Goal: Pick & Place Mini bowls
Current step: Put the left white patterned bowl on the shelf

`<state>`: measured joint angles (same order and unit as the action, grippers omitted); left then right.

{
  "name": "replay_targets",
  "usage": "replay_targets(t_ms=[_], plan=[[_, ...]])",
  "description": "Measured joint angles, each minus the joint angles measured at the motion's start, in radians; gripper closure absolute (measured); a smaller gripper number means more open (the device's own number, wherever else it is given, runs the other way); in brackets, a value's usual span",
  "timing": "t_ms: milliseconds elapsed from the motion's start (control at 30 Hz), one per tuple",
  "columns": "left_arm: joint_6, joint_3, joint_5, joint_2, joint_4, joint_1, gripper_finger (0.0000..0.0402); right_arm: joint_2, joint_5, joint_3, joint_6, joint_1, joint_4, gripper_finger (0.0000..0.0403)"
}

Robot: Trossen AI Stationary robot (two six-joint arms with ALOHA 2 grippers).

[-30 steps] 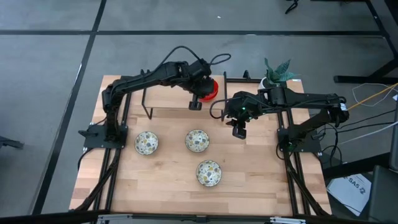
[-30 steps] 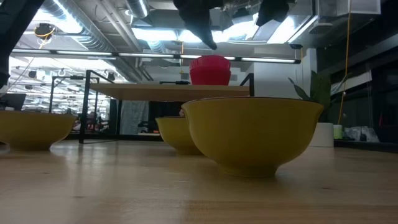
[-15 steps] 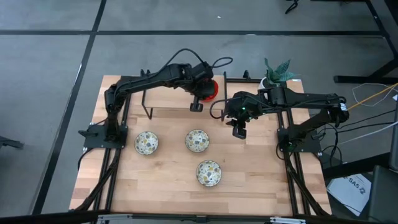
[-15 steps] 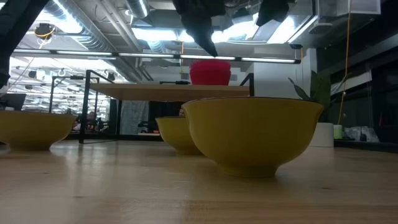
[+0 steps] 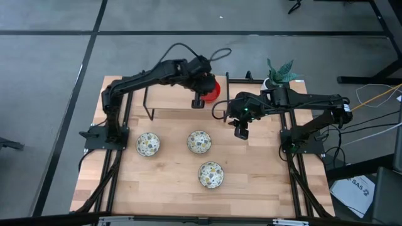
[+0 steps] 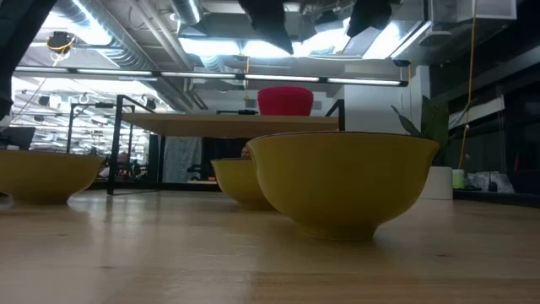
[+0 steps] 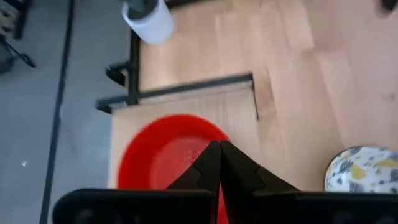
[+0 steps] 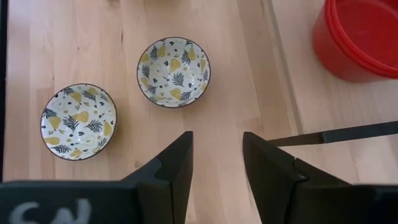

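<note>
A: Where's the left gripper point(image 5: 198, 102)?
B: Upper centre of the high view, fingers pinched together and empty, above the red bowls point(image 5: 213, 89) stacked on the shelf point(image 5: 169, 103).
A: And the right gripper point(image 5: 241, 133)?
B: Right of centre, jaws apart, holding nothing. It's nearer the patterned bowls point(image 5: 198, 142), which lie lower left of it on the table point(image 5: 264, 176).
A: So right arm next?
B: Likely.

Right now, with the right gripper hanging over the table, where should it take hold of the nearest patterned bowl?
Grip the rim of the patterned bowl, coming straight down from above. It sits upright and open on the table, apart from the other bowls, so one finger can drop inside the wall and one outside. The right gripper is open, with nothing in it.
</note>
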<state>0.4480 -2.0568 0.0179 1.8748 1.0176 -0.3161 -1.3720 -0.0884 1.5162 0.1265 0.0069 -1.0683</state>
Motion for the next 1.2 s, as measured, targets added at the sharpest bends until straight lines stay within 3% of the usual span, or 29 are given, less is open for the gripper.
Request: replay_targets(t_ms=[167,300,467,633,1000,1200], plan=[[-0.017,-0.017,0.013,-0.089,0.004,0.006,0.04,0.0,-0.006,0.0,0.0,0.0,0.0,0.0263],[-0.043,-0.017,0.082,-0.156,0.039,0.017,0.0399,0.0,-0.008,0.0,0.001,0.0,-0.001,0.0263],[-0.082,-0.017,0.189,-0.196,0.171,0.049,0.0399,0.0,-0.008,0.0,0.0,0.0,-0.002,0.0263],[-0.11,-0.002,0.188,-0.196,0.278,0.125,0.04,0.0,-0.007,0.0,0.067,0.0,0.002,0.0263],[-0.18,0.224,0.186,-0.282,0.279,0.197,0.0399,0.0,-0.003,0.0,0.14,0.0,-0.002,0.0263],[-0.306,0.413,0.187,-0.426,0.135,0.183,0.0399,0.007,0.006,-0.022,0.094,0.041,-0.049,0.0263]])
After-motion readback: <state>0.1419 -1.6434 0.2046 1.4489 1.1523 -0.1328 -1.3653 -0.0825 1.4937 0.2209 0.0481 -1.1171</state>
